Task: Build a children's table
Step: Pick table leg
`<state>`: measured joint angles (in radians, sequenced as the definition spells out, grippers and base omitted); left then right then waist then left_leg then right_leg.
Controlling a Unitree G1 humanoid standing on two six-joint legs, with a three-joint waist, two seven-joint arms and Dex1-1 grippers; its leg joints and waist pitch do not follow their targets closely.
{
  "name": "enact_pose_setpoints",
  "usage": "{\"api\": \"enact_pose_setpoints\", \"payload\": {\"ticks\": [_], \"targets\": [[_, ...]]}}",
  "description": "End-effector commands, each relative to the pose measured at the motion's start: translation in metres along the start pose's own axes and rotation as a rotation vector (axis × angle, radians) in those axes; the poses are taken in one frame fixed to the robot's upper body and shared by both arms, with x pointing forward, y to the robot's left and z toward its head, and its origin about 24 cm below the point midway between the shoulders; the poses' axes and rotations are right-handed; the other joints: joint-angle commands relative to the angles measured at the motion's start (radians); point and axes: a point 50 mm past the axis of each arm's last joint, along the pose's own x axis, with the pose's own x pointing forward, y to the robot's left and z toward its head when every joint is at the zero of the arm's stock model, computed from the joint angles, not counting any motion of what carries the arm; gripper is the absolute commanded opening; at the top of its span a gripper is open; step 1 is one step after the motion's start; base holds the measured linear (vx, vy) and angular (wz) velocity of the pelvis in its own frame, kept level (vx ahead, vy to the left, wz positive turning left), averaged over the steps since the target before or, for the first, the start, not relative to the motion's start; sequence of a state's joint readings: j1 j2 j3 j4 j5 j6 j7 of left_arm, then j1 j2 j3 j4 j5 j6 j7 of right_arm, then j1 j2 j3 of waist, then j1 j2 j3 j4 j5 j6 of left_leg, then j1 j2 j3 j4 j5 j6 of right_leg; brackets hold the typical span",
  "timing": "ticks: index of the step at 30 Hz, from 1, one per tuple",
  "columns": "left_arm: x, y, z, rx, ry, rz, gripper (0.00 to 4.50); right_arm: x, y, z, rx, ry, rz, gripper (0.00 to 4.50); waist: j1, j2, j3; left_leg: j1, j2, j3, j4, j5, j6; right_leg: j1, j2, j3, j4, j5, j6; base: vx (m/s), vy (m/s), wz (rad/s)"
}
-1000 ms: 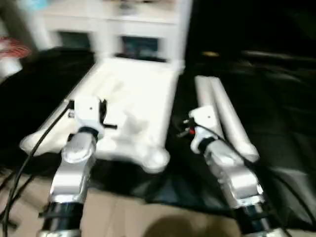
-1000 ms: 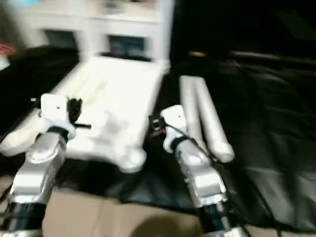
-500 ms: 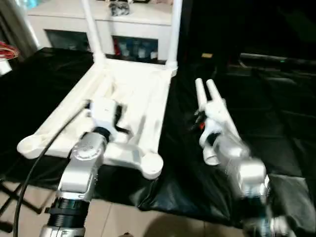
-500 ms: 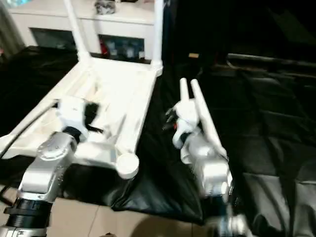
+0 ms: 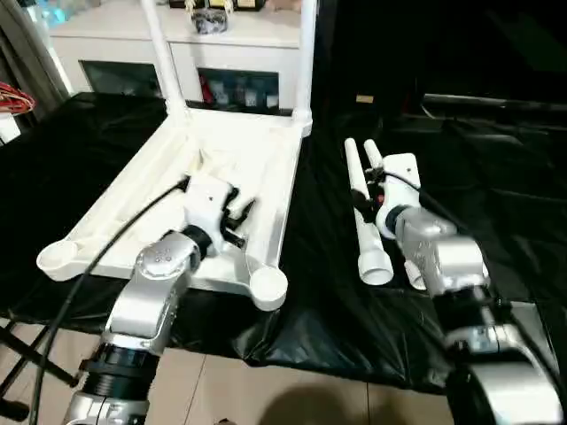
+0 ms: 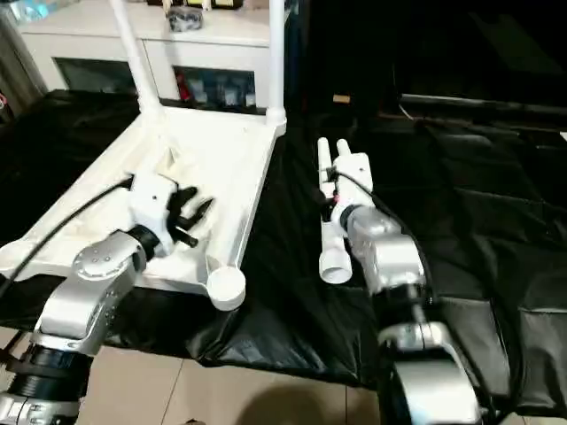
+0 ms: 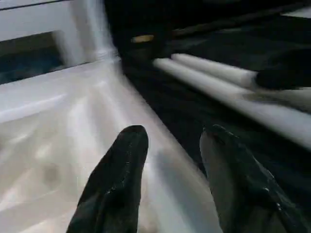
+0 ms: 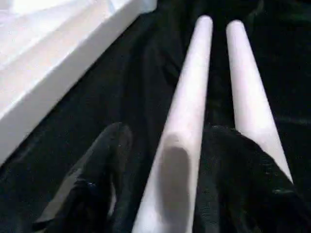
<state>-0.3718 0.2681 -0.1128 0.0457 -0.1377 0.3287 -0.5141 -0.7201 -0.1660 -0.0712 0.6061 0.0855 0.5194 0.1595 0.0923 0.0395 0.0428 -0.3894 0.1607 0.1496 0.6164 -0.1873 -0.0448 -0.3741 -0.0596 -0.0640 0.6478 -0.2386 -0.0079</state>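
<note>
Black cloth [image 5: 496,204] covering the desk, spread across the whole work surface; pale tiled floor [image 5: 266,390] along the near edge. White cabinet [image 5: 133,35] with shelf openings standing at 11 o'clock beyond the cloth. Children's table top [image 5: 221,150] lying upside down on the cloth at 10 o'clock, raised rim upward; two legs already fitted and standing upright in the far corner sockets, far-left leg [image 5: 159,53] and far-right leg [image 5: 306,62]; the two near corner sockets, near-left socket [image 5: 55,257] and near-right socket [image 5: 268,285], unfilled. Two loose legs lying side by side on the cloth at 1 o'clock, just right of the top and apart from it, narrow ends pointing away: inner loose leg [image 5: 365,221] and outer loose leg [image 8: 248,97], the latter largely hidden behind the right forearm in the head views. Left hand [image 7: 170,155] poised over the right rim of the top, fingers released and spread, grasping nothing. Right hand [image 8: 165,160] low over the inner loose leg, its two black fingers [image 8: 97,170] parted and straddling the leg, one on each side; whether they touch it cannot be told.
</note>
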Motion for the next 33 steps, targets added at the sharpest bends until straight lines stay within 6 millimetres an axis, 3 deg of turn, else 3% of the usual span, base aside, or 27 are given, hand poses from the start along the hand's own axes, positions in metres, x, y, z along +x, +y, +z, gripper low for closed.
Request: {"api": "enact_pose_setpoints", "payload": {"ticks": [1,4,7,10,22,23,24,25,27,31,32,33], "targets": [[-0.001,-0.004,0.005,0.021,0.003,-0.075,2.52,0.001,-0.005,0.007,0.014,0.002,-0.015,3.2,0.005,0.0,-0.069,0.016,0.06,-0.018,-0.071,-0.073,-0.001,0.044,-0.091,0.053,-0.06,0.123,-0.233,0.0,0.0,0.0],[-0.004,-0.004,0.005,0.028,0.01,-0.103,2.87,0.003,-0.005,0.006,0.025,0.027,0.0,3.5,0.003,0.002,-0.068,0.015,0.06,-0.015,-0.07,-0.076,0.01,0.043,-0.09,0.053,-0.061,0.131,-0.244,0.0,0.0,0.0],[-0.003,-0.002,0.004,0.059,0.016,-0.095,2.91,0.005,-0.002,0.003,0.004,0.075,0.021,3.62,0.003,0.006,-0.067,0.016,0.061,-0.016,-0.072,-0.099,0.005,0.043,-0.089,0.052,-0.062,0.107,-0.246,0.0,0.0,0.0],[-0.003,-0.003,0.004,0.068,0.022,-0.103,3.32,0.006,-0.002,0.001,-0.007,0.109,0.014,3.98,0.001,0.005,-0.066,0.018,0.063,-0.016,-0.074,-0.114,-0.006,0.042,-0.089,0.052,-0.064,0.091,-0.247,0.0,0.0,0.0],[-0.008,-0.024,0.004,0.06,0.087,-0.357,3.34,0.007,0.0,-0.021,0.1,0.385,0.04,4.01,0.002,0.012,-0.064,0.019,0.063,-0.014,-0.078,-0.14,-0.037,0.04,-0.089,0.053,-0.063,0.072,-0.256,0.0,0.0,0.0],[-0.008,-0.024,0.004,0.06,0.087,-0.357,3.34,0.007,0.0,-0.021,0.1,0.385,0.04,4.01,0.002,0.016,-0.063,0.019,0.063,-0.013,-0.077,-0.141,-0.04,0.039,-0.09,0.052,-0.063,0.07,-0.257,0.0,0.0,0.0],[-0.009,-0.026,0.004,0.046,0.096,-0.386,3.35,0.007,-0.001,-0.022,0.108,0.395,0.034,3.72,0.002,0.014,-0.063,0.019,0.063,-0.012,-0.077,-0.14,-0.043,0.04,-0.089,0.053,-0.062,0.075,-0.255,0.0,0.0,0.0],[-0.01,-0.029,0.003,0.045,0.116,-0.424,3.35,0.007,-0.002,-0.023,0.112,0.405,0.023,3.72,0.003,0.018,-0.063,0.02,0.063,-0.012,-0.076,-0.137,-0.045,0.038,-0.09,0.053,-0.062,0.076,-0.256,0.0,0.0,0.0],[-0.014,-0.035,0.001,0.025,0.164,-0.533,3.35,0.006,-0.004,-0.023,0.11,0.423,0.014,3.6,0.002,0.014,-0.062,0.02,0.062,-0.009,-0.078,-0.138,-0.045,0.037,-0.086,0.051,-0.062,0.063,-0.256,0.0,0.0,0.0],[-0.014,-0.036,0.0,0.003,0.172,-0.561,3.35,0.006,-0.004,-0.024,0.109,0.435,0.019,3.21,0.001,0.016,-0.06,0.02,0.063,-0.008,-0.08,-0.155,-0.052,0.038,-0.088,0.053,-0.066,0.036,-0.251,0.0,0.0,0.0],[-0.014,-0.035,-0.001,0.0,0.174,-0.562,3.35,0.006,-0.004,-0.024,0.108,0.44,0.021,3.14,0.0,0.007,-0.06,0.019,0.062,-0.007,-0.079,-0.146,-0.048,0.04,-0.088,0.054,-0.064,0.038,-0.251,0.0,0.0,0.0],[-0.013,-0.033,-0.002,0.005,0.179,-0.554,3.35,0.006,-0.004,-0.026,0.105,0.451,0.023,3.03,-0.001,0.011,-0.059,0.019,0.062,-0.006,-0.079,-0.146,-0.046,0.038,-0.088,0.054,-0.067,0.031,-0.247,0.0,0.0,0.0]]}}
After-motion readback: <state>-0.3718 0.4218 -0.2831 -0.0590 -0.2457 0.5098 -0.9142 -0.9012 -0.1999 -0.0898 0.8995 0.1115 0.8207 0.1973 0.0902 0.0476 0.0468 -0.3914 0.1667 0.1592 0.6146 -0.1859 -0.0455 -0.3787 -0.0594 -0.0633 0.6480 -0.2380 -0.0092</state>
